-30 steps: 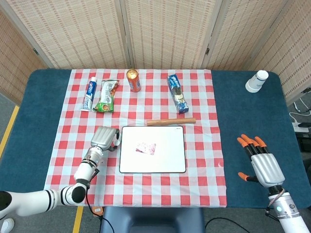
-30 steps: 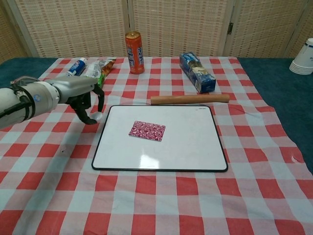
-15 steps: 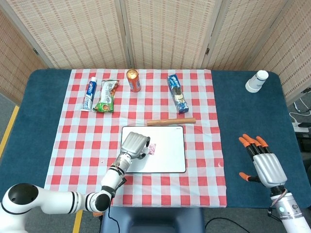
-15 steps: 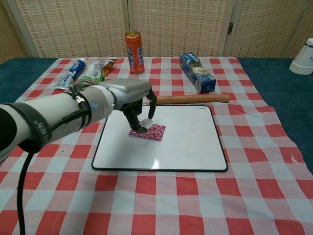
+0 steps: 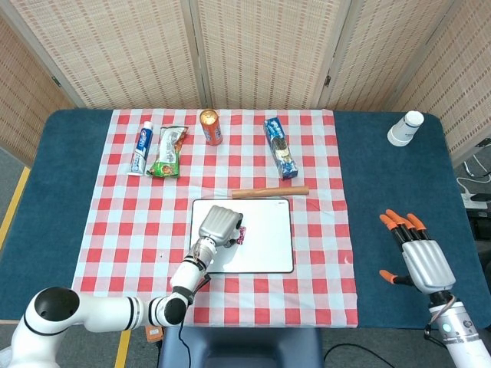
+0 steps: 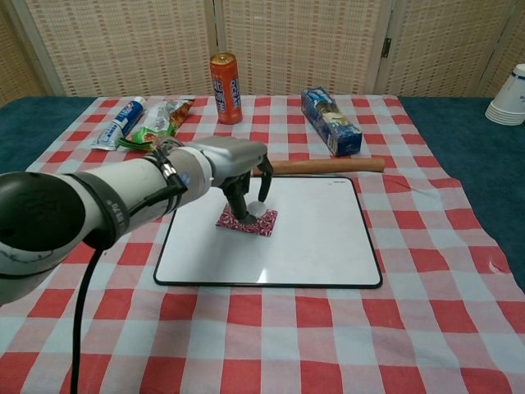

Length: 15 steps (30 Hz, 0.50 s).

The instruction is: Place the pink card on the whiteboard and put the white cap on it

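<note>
At the far left of the checked tablecloth (image 5: 115,222) we see a toothpaste tube (image 5: 143,148) lying lengthwise, with a green snack packet (image 5: 167,152) just beside it; next along stands an orange drink can (image 6: 225,88), upright near the cloth's far edge; below these, towards the near side, our left hand (image 6: 232,168) reaches over the whiteboard (image 6: 316,242), its fingers (image 6: 240,205) curled down onto the pink card (image 6: 256,221), which lies flat on the board's left half; a small white cap (image 6: 257,210) shows at the fingertips, right over the card, and the hand appears to pinch it, though we cannot tell whether the cap already touches the card; in the head view the hand covers most of the card, leaving only its right edge visible; a wooden rolling pin (image 6: 328,165) lies along the board's far edge, just beside it; further right a blue biscuit box (image 5: 280,147) lies on the cloth; on the bare blue table (image 5: 383,184) beyond the cloth, white paper cups (image 5: 405,128) sit stacked upside down near the far corner; at the near right our right hand (image 5: 420,259) hangs well apart from everything, fingers spread and holding nothing.
</note>
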Motion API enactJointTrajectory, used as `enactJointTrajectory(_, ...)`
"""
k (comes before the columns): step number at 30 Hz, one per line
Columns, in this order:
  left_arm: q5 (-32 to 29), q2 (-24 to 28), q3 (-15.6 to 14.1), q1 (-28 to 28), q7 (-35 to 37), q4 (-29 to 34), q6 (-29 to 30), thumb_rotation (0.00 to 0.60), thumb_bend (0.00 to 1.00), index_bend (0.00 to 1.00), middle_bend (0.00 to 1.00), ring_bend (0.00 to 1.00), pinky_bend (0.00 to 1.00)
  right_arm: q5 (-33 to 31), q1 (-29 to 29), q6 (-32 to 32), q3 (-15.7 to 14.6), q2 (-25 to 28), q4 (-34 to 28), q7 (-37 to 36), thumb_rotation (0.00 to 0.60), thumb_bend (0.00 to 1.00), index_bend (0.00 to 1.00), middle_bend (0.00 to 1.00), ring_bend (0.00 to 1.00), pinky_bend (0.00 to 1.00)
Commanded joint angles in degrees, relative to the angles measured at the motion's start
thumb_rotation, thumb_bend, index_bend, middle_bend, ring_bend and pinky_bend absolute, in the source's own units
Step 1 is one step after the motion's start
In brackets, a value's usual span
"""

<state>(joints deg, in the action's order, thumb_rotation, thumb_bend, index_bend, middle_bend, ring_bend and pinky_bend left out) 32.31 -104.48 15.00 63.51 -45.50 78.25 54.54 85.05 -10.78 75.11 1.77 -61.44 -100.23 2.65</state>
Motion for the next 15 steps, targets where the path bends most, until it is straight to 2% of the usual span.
enactJointTrajectory(1, -0.01, -0.18, 0.50, 0.19, 1.06, -0.74, -0.40, 0.600, 0.27, 0.54, 0.97, 1.00, 1.00, -0.18, -0.06, -0.13, 0.04, -0.07, -0.01, 0.15, 0.600, 0.04, 0.00, 0.00, 0.00, 0.00)
enactJointTrajectory(15, -0.89, -1.27, 0.42, 1.12, 2.55, -4.68, -2.23, 0.600, 0.27, 0.54, 0.97, 1.00, 1.00, -0.67, -0.15, -0.25, 0.26, -0.06, 0.03, 0.03, 0.600, 0.04, 0.00, 0.00, 0.00, 0.00)
